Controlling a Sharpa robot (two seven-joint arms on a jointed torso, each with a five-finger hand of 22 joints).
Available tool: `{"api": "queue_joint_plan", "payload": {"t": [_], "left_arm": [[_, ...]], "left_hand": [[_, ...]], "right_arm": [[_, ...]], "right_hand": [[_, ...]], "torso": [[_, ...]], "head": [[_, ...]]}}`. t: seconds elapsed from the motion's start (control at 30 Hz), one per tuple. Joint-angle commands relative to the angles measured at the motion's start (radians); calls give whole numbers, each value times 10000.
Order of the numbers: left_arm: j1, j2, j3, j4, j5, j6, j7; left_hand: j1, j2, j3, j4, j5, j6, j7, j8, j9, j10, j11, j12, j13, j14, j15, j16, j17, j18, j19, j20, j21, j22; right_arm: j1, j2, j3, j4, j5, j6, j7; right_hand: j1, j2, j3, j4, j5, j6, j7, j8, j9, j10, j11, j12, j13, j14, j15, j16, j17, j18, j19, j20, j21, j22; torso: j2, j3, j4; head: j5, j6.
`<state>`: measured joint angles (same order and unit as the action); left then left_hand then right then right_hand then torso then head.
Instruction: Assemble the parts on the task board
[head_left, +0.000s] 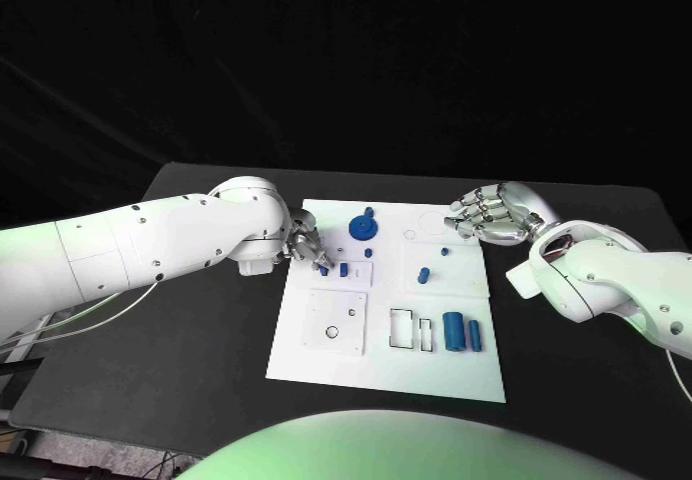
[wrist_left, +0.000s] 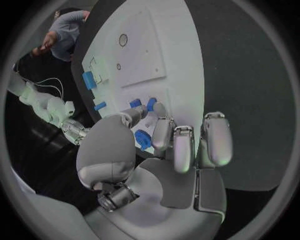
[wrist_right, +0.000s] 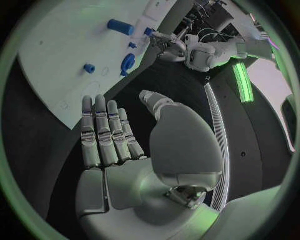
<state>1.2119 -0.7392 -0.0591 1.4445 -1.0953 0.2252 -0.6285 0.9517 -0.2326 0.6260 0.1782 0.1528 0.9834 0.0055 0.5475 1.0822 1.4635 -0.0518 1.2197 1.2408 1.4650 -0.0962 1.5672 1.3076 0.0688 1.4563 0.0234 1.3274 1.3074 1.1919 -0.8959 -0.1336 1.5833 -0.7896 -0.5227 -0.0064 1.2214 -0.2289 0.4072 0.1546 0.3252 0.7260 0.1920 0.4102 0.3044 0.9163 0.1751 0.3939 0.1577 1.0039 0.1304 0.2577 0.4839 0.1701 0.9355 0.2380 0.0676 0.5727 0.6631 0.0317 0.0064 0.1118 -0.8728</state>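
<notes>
No writing or label can be read on the task board (head_left: 325, 360) or on the parts. The white board lies in the middle of the black table (head_left: 591, 370). In the head view the left hand (head_left: 304, 246) is seen at the board's left edge, its fingertips down beside a small blue peg (head_left: 323, 269) and a second short blue part (head_left: 349, 268). The left wrist view shows what is hidden there: the thumb and one finger (wrist_left: 161, 131) meet near the peg (wrist_left: 150, 104), and it seems to be pinched, though contact cannot be told for sure. The other fingers are curled.

The right hand (head_left: 486, 213) is held above the board's far right corner. In the right wrist view its fingers (wrist_right: 106, 131) are straight and side by side, the thumb apart, and nothing is held.

On the board are seen a round blue disc part (head_left: 362, 228) near the far edge, a small blue stud (head_left: 423, 273) in the middle, and a large blue cylinder (head_left: 453, 331) with a thinner one (head_left: 473, 334) just beside it, near two rectangular recesses (head_left: 408, 331)
</notes>
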Motion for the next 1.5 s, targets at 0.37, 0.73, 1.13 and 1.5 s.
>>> {"api": "queue_joint_plan", "payload": {"t": [0.37,0.73,1.13,1.5], "left_arm": [[-107,-9,-91,4,35,563,-237],[-108,-84,-75,37,34,20,-139],[-101,-492,123,263,1270,-2012,762],[-90,-742,268,386,1677,-2941,1616]], "left_hand": [[764,341,-2519,1147,-668,115,63,-110,4,79,-1,-26,-10,1058,-12,36,2632,-168,41,-34,-66,1944],[645,754,-4153,1148,1332,77,57,-96,121,91,-7,9,23,1058,-24,36,2632,-175,60,-51,-48,1953],[783,751,-4604,1153,1571,-443,201,-313,131,-637,63,-1611,-1374,946,19,-208,2221,36,-447,-30,-1172,1640],[1023,842,-4947,1150,1604,-871,333,-550,25,-1054,172,-2364,-2033,835,94,-486,1822,127,-676,26,-1765,1484]], "right_arm": [[-15,6,0,1,-15,5,104],[-17,11,0,-5,-9,5,107],[-24,10,0,-16,-1,2,108],[-27,12,0,-24,13,7,106]], "right_hand": [[-82,14,-124,12,34,-103,417,69,-31,-49,9,-1,-36,-108,29,-120,-38,69,-146,29,-49,-64],[-79,33,-171,10,37,-116,426,83,-48,-63,20,9,-65,-142,48,-177,-67,67,-227,50,-52,-119],[-78,37,-178,10,38,-117,427,86,-51,-65,21,11,-70,-147,51,-186,-72,67,-240,53,-52,-128],[-78,37,-178,10,38,-117,427,86,-51,-65,21,11,-70,-147,51,-186,-72,67,-240,53,-52,-128]], "torso": [[4,7,1],[8,0,-6],[-10,9,2],[3,10,-4]], "head": [[2,2],[-10,2],[-33,2],[-53,2]]}}
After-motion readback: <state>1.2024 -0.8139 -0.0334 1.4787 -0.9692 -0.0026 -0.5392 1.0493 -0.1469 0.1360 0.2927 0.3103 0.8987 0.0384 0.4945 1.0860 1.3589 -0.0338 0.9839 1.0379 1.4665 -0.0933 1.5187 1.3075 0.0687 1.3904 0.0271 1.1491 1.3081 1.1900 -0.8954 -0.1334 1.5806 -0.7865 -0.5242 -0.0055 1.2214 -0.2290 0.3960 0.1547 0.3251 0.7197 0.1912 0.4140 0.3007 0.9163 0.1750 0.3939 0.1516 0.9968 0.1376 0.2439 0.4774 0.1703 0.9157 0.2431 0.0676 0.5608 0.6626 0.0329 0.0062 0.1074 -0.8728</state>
